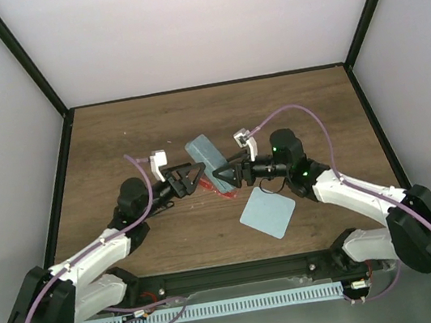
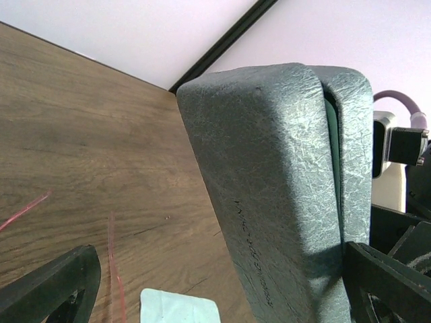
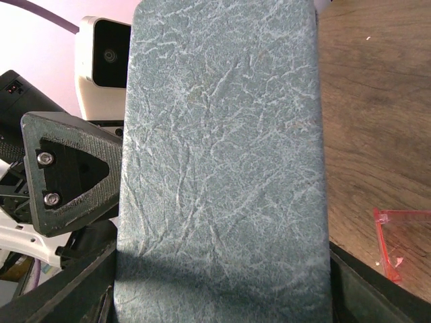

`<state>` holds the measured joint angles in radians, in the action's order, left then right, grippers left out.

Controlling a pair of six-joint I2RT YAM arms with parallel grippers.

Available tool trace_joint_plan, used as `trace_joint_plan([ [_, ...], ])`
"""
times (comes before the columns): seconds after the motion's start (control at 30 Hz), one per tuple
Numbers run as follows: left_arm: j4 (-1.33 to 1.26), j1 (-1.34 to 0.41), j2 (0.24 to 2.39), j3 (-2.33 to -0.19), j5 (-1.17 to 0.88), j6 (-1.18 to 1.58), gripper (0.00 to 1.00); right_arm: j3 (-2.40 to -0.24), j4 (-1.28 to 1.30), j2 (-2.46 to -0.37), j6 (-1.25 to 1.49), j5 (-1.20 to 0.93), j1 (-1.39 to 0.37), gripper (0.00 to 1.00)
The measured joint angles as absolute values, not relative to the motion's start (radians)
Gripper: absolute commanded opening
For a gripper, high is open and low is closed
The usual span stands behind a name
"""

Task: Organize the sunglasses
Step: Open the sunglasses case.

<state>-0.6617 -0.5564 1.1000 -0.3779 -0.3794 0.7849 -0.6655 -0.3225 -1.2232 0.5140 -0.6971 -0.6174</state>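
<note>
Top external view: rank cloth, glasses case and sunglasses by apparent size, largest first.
1. light blue cloth
2. grey-blue glasses case; it is raised nearer the camera and partly covered, so its place below the cloth is unsure
3. red sunglasses, only a sliver showing

Overhead view covers the whole bench (image 1: 289, 109); both wrist views closely face the case (image 1: 202, 151) between left claw (image 1: 194, 174) and right claw (image 1: 224, 178).

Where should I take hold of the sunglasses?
By the red lens front, from straight above: the sunglasses seem to lie flat on the table, and their thin arms would likely slip. The right gripper holds the case; the open left gripper is freer.
</note>
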Motion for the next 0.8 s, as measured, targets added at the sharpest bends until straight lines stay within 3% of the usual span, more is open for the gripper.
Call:
trace_joint_plan([
  [0.8,-0.661,-0.557,1.123,-0.391,-0.381,0.785,0.99,-0.639,-0.319,-1.170,0.514,-0.650,-0.617,0.54],
])
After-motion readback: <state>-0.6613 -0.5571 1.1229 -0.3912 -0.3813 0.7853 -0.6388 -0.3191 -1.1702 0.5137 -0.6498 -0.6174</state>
